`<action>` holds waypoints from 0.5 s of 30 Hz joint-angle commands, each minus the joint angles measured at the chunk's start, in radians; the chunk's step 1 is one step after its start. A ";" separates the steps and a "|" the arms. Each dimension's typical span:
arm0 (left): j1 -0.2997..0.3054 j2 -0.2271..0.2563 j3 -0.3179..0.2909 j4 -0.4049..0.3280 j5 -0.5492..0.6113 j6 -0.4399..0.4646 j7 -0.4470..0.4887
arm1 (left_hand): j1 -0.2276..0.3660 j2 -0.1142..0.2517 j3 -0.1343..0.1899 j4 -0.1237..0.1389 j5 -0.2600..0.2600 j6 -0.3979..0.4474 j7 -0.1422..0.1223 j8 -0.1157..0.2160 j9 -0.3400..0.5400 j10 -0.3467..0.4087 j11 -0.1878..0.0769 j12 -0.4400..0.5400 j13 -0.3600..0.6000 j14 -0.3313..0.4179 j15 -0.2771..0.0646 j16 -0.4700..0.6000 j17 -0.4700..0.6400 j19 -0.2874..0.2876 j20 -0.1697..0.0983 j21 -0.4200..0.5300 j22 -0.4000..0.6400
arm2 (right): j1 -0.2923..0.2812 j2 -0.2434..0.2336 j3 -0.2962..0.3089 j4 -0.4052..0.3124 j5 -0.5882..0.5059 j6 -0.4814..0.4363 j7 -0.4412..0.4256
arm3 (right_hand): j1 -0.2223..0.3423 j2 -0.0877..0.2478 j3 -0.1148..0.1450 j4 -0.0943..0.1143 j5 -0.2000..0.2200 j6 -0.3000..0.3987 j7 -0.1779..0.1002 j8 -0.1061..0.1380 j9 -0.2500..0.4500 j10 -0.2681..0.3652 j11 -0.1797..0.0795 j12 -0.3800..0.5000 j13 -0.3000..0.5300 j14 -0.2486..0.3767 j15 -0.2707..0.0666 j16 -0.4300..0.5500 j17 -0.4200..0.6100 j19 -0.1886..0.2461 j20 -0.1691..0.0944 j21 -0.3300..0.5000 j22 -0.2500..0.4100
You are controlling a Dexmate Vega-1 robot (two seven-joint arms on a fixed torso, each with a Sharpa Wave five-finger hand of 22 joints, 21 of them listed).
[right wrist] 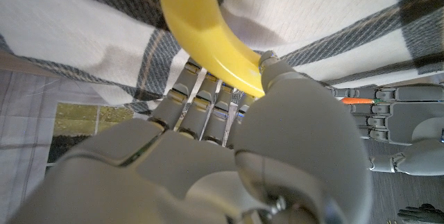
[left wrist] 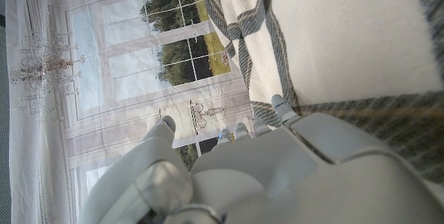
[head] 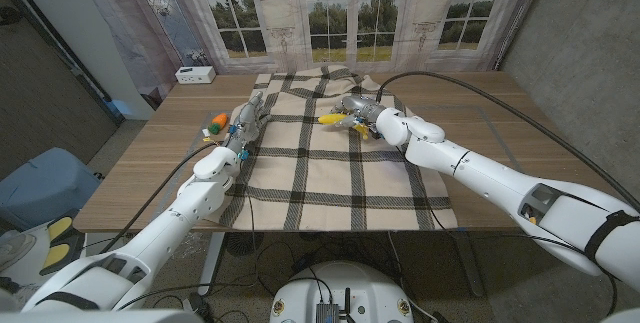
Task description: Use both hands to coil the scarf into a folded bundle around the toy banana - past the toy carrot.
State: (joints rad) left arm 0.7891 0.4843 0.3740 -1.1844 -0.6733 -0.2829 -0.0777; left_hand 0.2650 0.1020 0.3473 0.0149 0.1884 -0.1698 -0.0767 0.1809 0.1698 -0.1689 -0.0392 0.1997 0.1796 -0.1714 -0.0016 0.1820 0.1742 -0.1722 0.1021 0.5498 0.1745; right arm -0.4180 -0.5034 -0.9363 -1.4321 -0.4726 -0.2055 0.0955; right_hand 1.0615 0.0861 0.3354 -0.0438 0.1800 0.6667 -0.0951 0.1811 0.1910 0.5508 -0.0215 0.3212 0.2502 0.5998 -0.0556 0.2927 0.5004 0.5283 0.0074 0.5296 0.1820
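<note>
Right hand [right wrist: 208, 154] gripping curved yellow toy banana [right wrist: 201, 33], cream grey-checked scarf [head: 340, 163]

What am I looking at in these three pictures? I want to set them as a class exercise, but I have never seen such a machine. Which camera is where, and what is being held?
It is a robot with two white arms, each ending in a hand with fingers, standing at a wooden table. The wide picture comes from a camera on its head, looking down. The other two come from cameras on its wrists, looking along the back of each hand, so they appear turned.

A checked scarf lies spread on the table. The right hand is at a yellow toy banana lying on the scarf; its wrist picture shows fingers against the banana, though a firm grip cannot be confirmed. The left hand sits at the scarf's left edge, beside an orange toy carrot. A small white box stands at the far corner.
</note>
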 commanded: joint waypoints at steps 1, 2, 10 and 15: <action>0.004 0.025 0.007 -0.029 0.025 0.010 0.007 | 0.000 0.009 0.001 -0.008 0.005 -0.056 -0.009 -0.001 0.004 -0.131 0.004 0.001 0.005 -0.118 0.008 0.004 0.002 -0.092 0.011 -0.005 0.005 | -0.013 -0.027 0.005 -0.057 0.017 -0.042 0.036 | -0.028 -0.025 -0.015 0.003 0.010 -0.046 -0.001 -0.008 -0.001 -0.032 0.004 -0.021 -0.006 -0.023 -0.088 -0.017 -0.005 -0.013 0.013 0.001 0.002; 0.006 0.028 0.007 -0.032 0.026 0.011 0.007 | 0.000 0.008 0.001 -0.009 0.005 -0.057 -0.011 -0.001 0.004 -0.131 0.004 0.001 0.005 -0.118 0.009 0.004 0.002 -0.092 0.013 -0.006 0.005 | -0.014 -0.029 0.005 -0.065 0.017 -0.049 0.039 | -0.039 -0.031 -0.019 0.004 0.012 -0.062 0.001 -0.008 -0.001 -0.045 0.004 -0.031 -0.008 -0.036 -0.086 -0.026 -0.009 -0.017 0.015 -0.001 0.001; 0.027 0.065 0.013 -0.077 0.059 0.020 0.022 | 0.003 0.006 0.001 -0.013 0.004 -0.059 -0.014 -0.001 0.004 -0.126 0.009 0.003 0.005 -0.110 0.018 0.006 0.002 -0.084 0.016 -0.008 0.005 | -0.043 -0.053 0.017 -0.139 0.011 -0.093 0.036 | -0.096 -0.058 -0.041 0.014 0.020 -0.135 0.001 -0.009 -0.002 -0.097 0.006 -0.067 -0.016 -0.089 -0.071 -0.055 -0.019 -0.041 0.026 -0.014 0.000; 0.052 0.101 0.022 -0.147 0.120 0.033 0.084 | 0.018 -0.004 0.002 -0.033 0.001 -0.043 -0.020 0.006 0.004 -0.104 0.005 0.010 0.006 -0.076 0.062 0.015 0.002 -0.073 0.051 -0.016 0.005 | -0.076 -0.083 0.030 -0.207 0.000 -0.118 0.023 | -0.106 -0.060 -0.044 0.017 0.022 -0.138 0.002 -0.006 -0.002 -0.100 0.007 -0.070 -0.017 -0.091 -0.070 -0.057 -0.021 -0.044 0.027 -0.016 0.000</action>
State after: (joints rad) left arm 0.8074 0.5315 0.3839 -1.2416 -0.6297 -0.2677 -0.0599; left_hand 0.2652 0.1018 0.3470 -0.0072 0.1884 -0.1717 -0.0860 0.1809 0.1698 -0.1729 -0.0352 0.2033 0.1795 -0.1716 0.0388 0.1874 0.1742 -0.1709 0.1341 0.5405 0.1745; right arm -0.4472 -0.5429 -0.9263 -1.5309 -0.4599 -0.2726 0.1270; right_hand 0.9654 0.0242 0.2966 -0.0274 0.1965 0.5335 -0.0894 0.1733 0.1858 0.4568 -0.0124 0.2544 0.2321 0.5082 -0.0499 0.2399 0.4770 0.4928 0.0322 0.5140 0.1811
